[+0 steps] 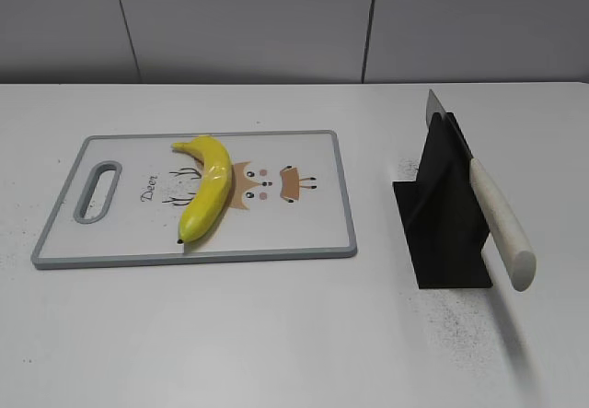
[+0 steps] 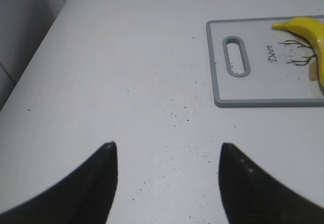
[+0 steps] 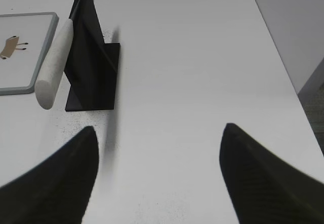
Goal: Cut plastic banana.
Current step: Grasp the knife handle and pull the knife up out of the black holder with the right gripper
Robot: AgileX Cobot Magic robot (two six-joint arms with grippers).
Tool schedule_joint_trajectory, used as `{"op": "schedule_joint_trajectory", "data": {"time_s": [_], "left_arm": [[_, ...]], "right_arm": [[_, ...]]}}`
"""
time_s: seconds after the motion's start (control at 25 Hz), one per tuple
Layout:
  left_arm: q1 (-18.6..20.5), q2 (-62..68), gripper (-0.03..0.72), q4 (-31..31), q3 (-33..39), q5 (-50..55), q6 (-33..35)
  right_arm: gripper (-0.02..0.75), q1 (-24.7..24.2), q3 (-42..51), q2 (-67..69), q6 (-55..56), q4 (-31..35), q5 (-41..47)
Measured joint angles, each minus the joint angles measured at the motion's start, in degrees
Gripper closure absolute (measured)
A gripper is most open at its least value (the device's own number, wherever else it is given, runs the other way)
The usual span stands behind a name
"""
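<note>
A glossy yellow plastic banana [image 1: 207,187] lies on a white cutting board with a grey rim [image 1: 345,196], near its middle. Part of the banana also shows in the left wrist view [image 2: 309,29]. A knife with a cream handle [image 1: 502,224] rests slanted in a black stand [image 1: 446,215], blade tip up at the back; it also shows in the right wrist view [image 3: 55,57]. My left gripper [image 2: 167,150] is open and empty over bare table, left of the board. My right gripper [image 3: 159,133] is open and empty, right of the stand. Neither gripper shows in the exterior view.
The board [image 2: 217,62] has a handle slot [image 1: 99,190] at its left end and a deer drawing. The white table [image 1: 276,334] is speckled with fine dark specks. Its right edge [image 3: 283,62] lies near my right gripper. A grey wall stands behind.
</note>
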Motion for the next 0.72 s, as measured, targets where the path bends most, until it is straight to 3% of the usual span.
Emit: {"op": "schedule_joint_trajectory", "data": {"time_s": [0.72], "left_arm": [[0.00, 0.00, 0.098, 0.00, 0.00, 0.00, 0.00]], "right_arm": [[0.176, 0.00, 0.00, 0.00, 0.00, 0.00, 0.00]]}}
